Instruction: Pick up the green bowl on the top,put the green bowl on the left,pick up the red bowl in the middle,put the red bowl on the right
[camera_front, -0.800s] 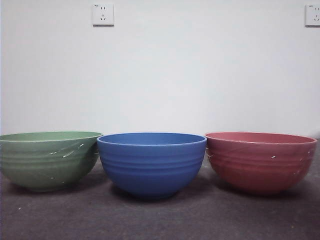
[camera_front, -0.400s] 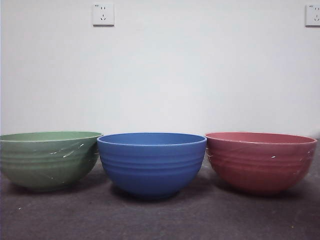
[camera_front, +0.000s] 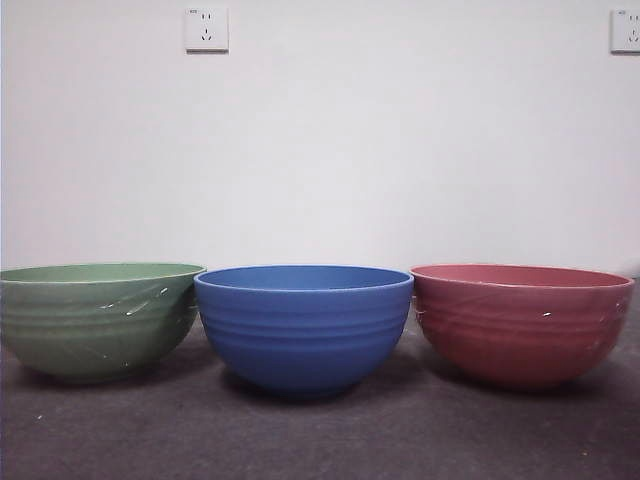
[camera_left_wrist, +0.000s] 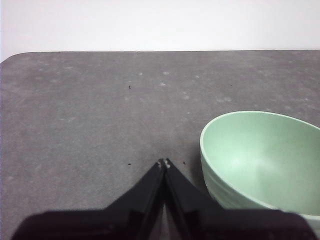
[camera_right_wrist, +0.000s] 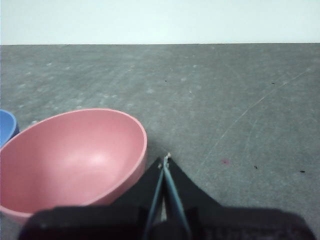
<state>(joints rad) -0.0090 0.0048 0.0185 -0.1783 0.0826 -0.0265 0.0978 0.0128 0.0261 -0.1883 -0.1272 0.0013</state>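
Nothing has moved: green bowl (camera_front: 97, 320) is set left of the blue bowl (camera_front: 303, 328), red bowl (camera_front: 521, 323) right. Left gripper (camera_left_wrist: 164, 163) and right gripper (camera_right_wrist: 165, 159) fingers are pressed together, empty.

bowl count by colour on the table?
green bowl: 1
blue bowl: 1
red bowl: 1
Total: 3 bowls, side by side in a row in the front view, none stacked.
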